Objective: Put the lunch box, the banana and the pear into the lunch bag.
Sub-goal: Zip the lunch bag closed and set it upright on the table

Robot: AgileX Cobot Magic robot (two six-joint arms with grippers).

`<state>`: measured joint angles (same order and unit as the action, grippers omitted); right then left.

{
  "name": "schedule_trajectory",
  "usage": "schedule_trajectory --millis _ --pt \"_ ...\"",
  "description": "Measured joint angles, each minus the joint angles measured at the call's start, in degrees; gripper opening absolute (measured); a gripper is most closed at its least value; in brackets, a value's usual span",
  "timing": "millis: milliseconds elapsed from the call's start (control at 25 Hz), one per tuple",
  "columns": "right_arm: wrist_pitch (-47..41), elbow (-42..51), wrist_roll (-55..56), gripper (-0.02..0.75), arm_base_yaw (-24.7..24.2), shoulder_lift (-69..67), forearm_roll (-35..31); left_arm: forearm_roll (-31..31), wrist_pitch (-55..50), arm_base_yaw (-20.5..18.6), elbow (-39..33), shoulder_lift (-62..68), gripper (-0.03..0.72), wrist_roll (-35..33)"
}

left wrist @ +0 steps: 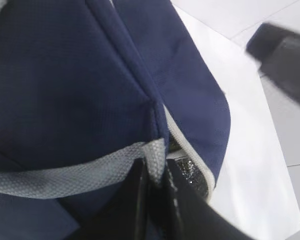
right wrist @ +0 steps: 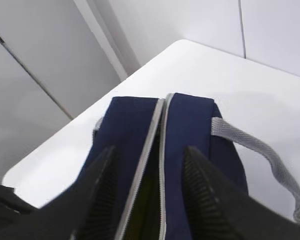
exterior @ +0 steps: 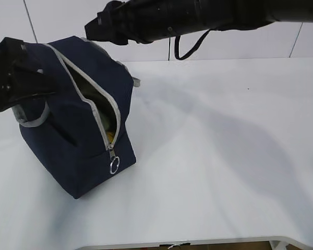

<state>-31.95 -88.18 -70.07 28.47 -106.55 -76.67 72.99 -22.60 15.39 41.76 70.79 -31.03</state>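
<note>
— Lunch bag (exterior: 75,140) sits at the left end of the white bench (exterior: 224,156), tilted, its grey zipper parted along the top. Why hold it like that?

— To keep it steady and the mouth gaping, I'd guess. The left hand (left wrist: 157,187) is pinched shut on the grey strap (left wrist: 65,175) right by the zipper edge.

— And the right hand (right wrist: 150,190)?

— Poised above the slit with its fingers half open, gripping nothing.

— How does the bag look?

— Boxy navy fabric, metal ring pull (exterior: 114,165) hanging at the zipper's low end. Something yellow shows inside; banana or pear, I cannot tell.
</note>
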Motion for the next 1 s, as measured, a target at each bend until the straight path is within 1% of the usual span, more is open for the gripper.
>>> schedule_trajectory --millis 120,240,280,400,480,560,640,800,880,1000 --pt "-0.12 -3.32 5.71 0.355 -0.10 0.00 4.92 -0.04 -0.12 0.00 0.00 0.00 0.008 -0.50" --pt "-2.53 -8.62 16.13 0.355 -0.69 -0.90 12.77 -0.04 -0.12 0.00 0.00 0.00 0.008 -0.79" --pt "-4.45 -11.12 20.31 0.355 -1.02 -1.62 16.00 -0.04 -0.12 0.00 0.00 0.00 0.008 -0.83" --pt "-14.07 -19.23 31.12 0.355 -2.07 -6.07 25.38 -0.13 -0.24 0.00 0.00 0.00 0.008 -0.92" --pt "-19.78 -24.59 35.09 0.356 -2.51 -9.41 30.90 -0.13 -0.33 0.00 0.00 0.00 0.008 -1.18" --pt "-24.17 -30.22 38.19 0.356 -2.74 -12.48 34.60 -0.13 -0.33 0.00 0.00 0.00 0.008 -1.29" --pt "-27.45 -35.04 40.99 0.356 -2.84 -15.35 36.92 -0.13 -0.43 0.00 0.00 0.00 0.008 -1.41" --pt "-31.93 -43.12 44.98 0.356 -2.84 -19.94 38.24 -0.13 -0.52 0.00 0.00 0.00 0.008 -1.49" --pt "-33.64 -45.13 45.98 0.356 -2.84 -21.60 38.24 -0.13 -0.52 0.00 0.00 0.00 0.008 -1.63" --pt "-35.18 -45.65 46.39 0.356 -2.84 -22.85 38.10 -0.13 -0.52 0.00 0.00 0.00 0.008 -1.63"
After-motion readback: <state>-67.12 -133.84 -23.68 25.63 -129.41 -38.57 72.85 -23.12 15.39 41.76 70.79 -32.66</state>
